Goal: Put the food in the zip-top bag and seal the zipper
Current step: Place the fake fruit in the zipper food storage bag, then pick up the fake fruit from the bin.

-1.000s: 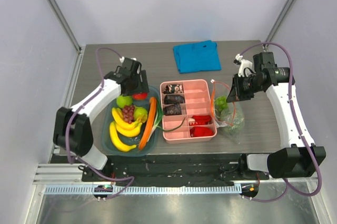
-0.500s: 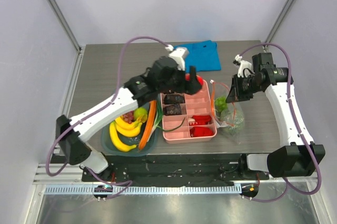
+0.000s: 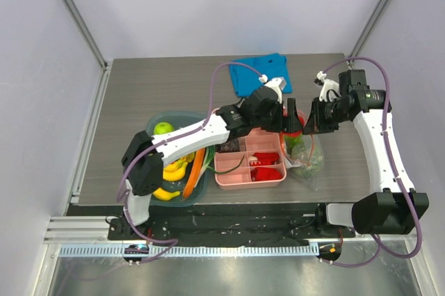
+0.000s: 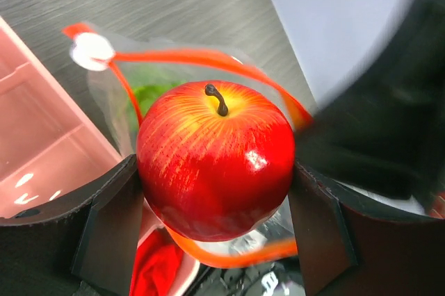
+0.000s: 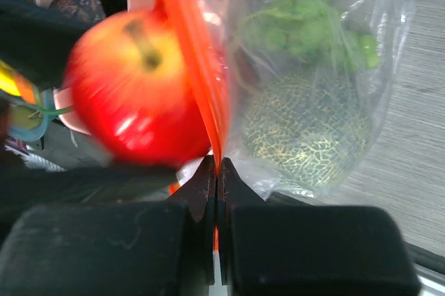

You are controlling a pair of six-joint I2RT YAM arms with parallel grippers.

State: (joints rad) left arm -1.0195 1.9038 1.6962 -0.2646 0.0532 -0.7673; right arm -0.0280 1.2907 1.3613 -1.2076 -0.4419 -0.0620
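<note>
Zip-top bag (image 3: 309, 160) stands just right of the pink tray (image 3: 250, 185) on the tabletop (image 3: 139, 87), mouth up, netted melon (image 5: 306, 136) and a knobbly green piece (image 5: 306, 28) already inside. Our right hand (image 5: 217, 174) is pinched shut on the zipper (image 5: 191, 60), holding one lip up; left hand (image 3: 290, 119) is spread wide around the red apple (image 4: 215, 160), which fills the span between its fingers (image 4: 104, 226). In the left wrist view the zipper loops round behind the apple, so we judge it lined up with the mouth, right at the lip; we cannot tell whether it has crossed. Risks: only one lip is held, so the other is slack, and the apple may land on it, fold the mouth shut and roll off to the tabletop or into the tray. Apple looks nearly as wide as the opening, so a small offset catches the zipper and could drag it out of the pinch. The fingers have to fit through too, or we release high and it bounces off the melon. Bag is propped only by its contents and that pinch; a sideways push could topple it. With melon and green piece below, the apple may sit high and crowd the zipper at sealing.
</note>
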